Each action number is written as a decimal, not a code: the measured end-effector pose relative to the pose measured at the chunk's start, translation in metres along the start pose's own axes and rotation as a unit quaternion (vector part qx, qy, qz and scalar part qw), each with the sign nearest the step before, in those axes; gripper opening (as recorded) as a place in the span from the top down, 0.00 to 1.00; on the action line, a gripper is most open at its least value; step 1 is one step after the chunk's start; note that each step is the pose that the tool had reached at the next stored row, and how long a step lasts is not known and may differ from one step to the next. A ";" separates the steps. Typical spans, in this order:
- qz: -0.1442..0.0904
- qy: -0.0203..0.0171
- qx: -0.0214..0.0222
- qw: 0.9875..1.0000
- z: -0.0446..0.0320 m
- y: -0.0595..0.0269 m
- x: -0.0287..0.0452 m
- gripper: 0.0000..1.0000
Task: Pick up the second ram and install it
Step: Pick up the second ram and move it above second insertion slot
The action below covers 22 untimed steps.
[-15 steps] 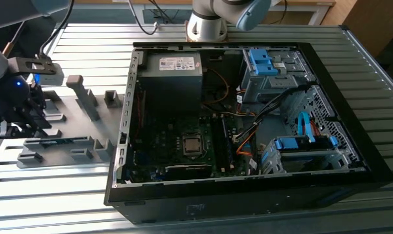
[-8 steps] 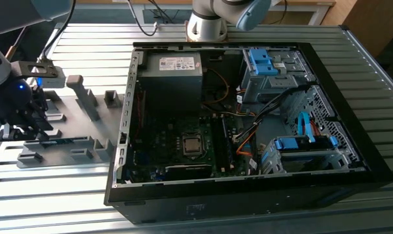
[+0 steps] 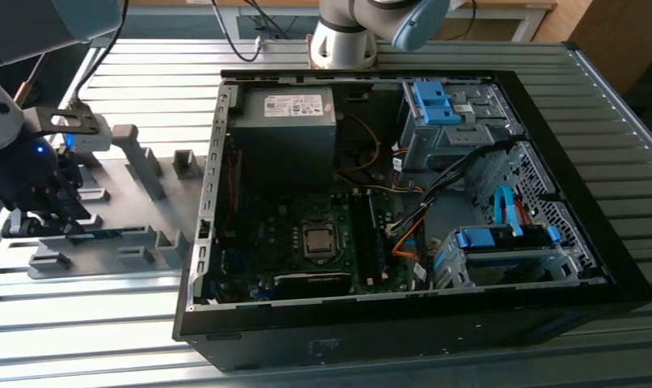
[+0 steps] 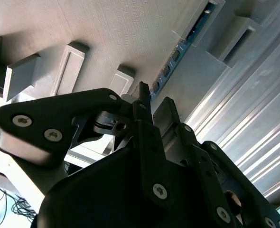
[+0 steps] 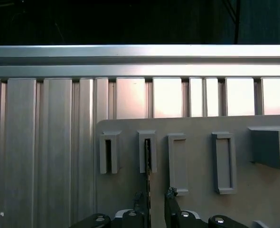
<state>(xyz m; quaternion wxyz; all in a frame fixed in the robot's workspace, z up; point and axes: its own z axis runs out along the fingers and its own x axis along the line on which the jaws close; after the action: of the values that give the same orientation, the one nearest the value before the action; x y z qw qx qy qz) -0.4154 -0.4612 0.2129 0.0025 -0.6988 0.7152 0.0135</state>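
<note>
The second ram (image 5: 148, 164) stands on edge in the grey holder plate (image 5: 254, 194). One end sits in a slotted block (image 5: 147, 152), and the other runs between the fingers of the end effector (image 5: 154, 195), where it is cut off from sight. The fingers are spread, with a gap showing on one side of the stick, so the end effector is released. The ram's chips and label cannot be made out. The plate lies on the slatted table (image 3: 89, 311), beside the opened computer case (image 3: 412, 327).

A ribbed metal counter (image 3: 89, 323) catches pale light. Past its far edge stands light wooden furniture (image 3: 520, 10), with a brown wooden panel (image 3: 617, 32) at the exterior view's right.
</note>
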 end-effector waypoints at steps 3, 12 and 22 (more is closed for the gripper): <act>0.000 0.000 0.000 1.000 0.0008 0.0000 0.0000 0.69; -0.001 0.001 0.000 1.000 0.0070 -0.0002 0.0005 0.69; -0.003 0.002 0.000 1.000 0.0172 -0.0003 0.0008 0.69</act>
<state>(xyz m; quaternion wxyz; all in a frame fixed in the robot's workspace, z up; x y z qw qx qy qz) -0.4154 -0.4616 0.1957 0.0009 -0.7009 0.7132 0.0119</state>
